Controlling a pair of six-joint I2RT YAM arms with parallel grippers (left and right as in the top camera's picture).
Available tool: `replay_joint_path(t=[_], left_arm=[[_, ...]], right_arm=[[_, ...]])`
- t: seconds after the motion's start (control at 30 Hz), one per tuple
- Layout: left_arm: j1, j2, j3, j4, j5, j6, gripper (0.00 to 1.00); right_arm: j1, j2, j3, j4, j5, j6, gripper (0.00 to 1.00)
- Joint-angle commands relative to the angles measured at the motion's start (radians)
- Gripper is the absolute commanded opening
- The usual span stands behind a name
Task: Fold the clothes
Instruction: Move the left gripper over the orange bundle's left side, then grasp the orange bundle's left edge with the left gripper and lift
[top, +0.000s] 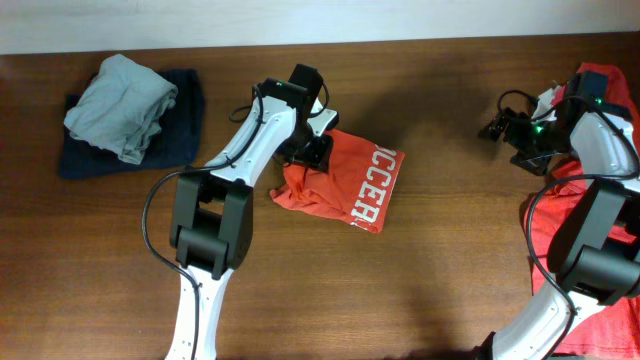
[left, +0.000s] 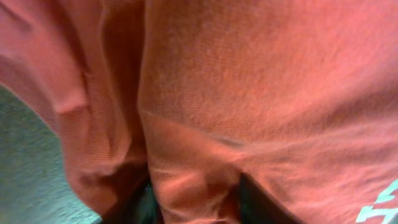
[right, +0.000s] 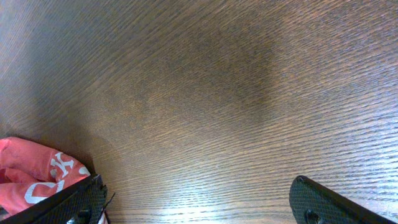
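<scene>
One orange-red folded T-shirt (top: 345, 185) of knit fabric, with white printed letters along its right edge, is laid near the middle of the brown wooden table (top: 450, 270), roughly rectangular and slightly skewed. Its upper left edge is met by the left claw (top: 315, 152), one of two claws counted. In the left wrist view the frame is almost filled by the shirt (left: 249, 81), and a raised fold of it is seen between the two dark fingers (left: 258, 204) of the left claw (left: 193, 211); the jaws are set narrow, with the fold filling the gap and touched on both sides. More red cloth (top: 595, 290) is heaped at the table's right edge, partly under the right arm, with a further bit beside the arm's upper end; how many shirts make up this heap cannot be told. A corner of it, coral with white lettering, is seen at the lower left of the right wrist view (right: 31, 177). The right claw (top: 497, 127) is held well apart from the folded shirt, above bare wood (right: 217, 81), its two fingers spread wide with nothing between them (right: 198, 186). At the far left, two other garments are stacked: one crumpled light grey garment (top: 120, 100) is rested on one dark navy garment (top: 185, 130).
</scene>
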Motion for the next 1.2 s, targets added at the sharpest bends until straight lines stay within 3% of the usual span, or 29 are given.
replay_joint_path(t=[0.0, 0.07, 0.53, 1.17], left_arm=[[0.005, -0.014, -0.011, 0.009, 0.074, -0.006, 0.21], [0.005, -0.014, -0.006, 0.010, 0.082, -0.006, 0.01], [0.019, -0.046, 0.248, -0.163, 0.016, -0.025, 0.00], [0.054, -0.036, 0.246, -0.169, -0.208, -0.090, 0.00]], right_arm=[[-0.003, -0.038, 0.010, -0.003, 0.013, -0.009, 0.99], [-0.003, -0.038, 0.010, -0.003, 0.013, -0.008, 0.99], [-0.003, -0.038, 0.010, -0.003, 0.013, -0.008, 0.99], [-0.003, -0.038, 0.010, -0.003, 0.013, -0.009, 0.99]])
